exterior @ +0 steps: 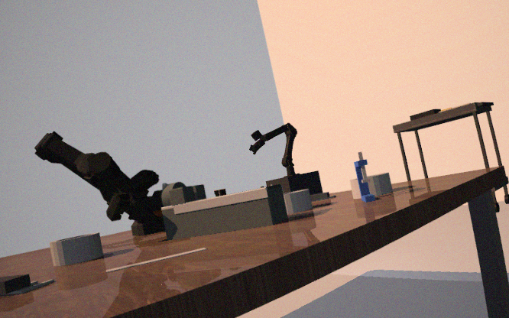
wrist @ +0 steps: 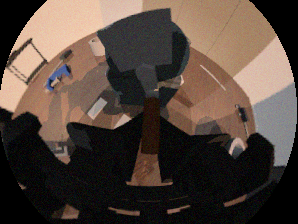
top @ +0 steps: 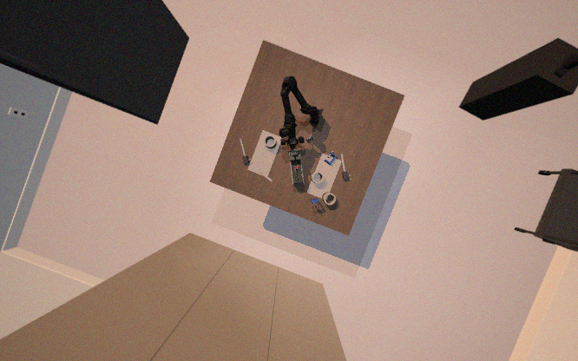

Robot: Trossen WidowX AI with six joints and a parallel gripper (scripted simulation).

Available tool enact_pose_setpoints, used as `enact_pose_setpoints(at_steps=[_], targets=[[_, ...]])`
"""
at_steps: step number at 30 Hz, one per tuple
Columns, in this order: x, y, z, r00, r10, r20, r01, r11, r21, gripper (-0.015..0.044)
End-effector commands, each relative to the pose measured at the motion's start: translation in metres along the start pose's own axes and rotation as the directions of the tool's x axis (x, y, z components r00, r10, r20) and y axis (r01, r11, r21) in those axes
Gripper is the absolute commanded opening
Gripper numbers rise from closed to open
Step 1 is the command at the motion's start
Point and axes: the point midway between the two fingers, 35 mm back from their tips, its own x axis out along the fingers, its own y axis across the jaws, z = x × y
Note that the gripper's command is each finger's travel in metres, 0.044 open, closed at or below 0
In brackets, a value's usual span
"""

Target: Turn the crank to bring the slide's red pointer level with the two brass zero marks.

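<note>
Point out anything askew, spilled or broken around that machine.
Only a thin white strip looks a bit odd: it lies loose on the table, aslant to the machine. I see no spill or breakage, though fine damage wouldn't show.

High above the brown wooden desk, the top view looks down from well away; the exterior view peers in, tilted, from low beside its edge. The close wrist view faces across it. Exterior and wrist views share a blue clamp-like object.
</note>
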Motion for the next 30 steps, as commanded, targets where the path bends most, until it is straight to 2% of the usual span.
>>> enact_pose_setpoints(at_steps=[1, 30], targets=[[0.002, 0.0087, -0.0022, 1.0, 0.025, -0.005, -0.025, 1.0, -0.006, 0.0], [0.002, 0.0118, -0.0022, 1.0, 0.026, -0.005, -0.026, 1.0, -0.005, 0.0]])
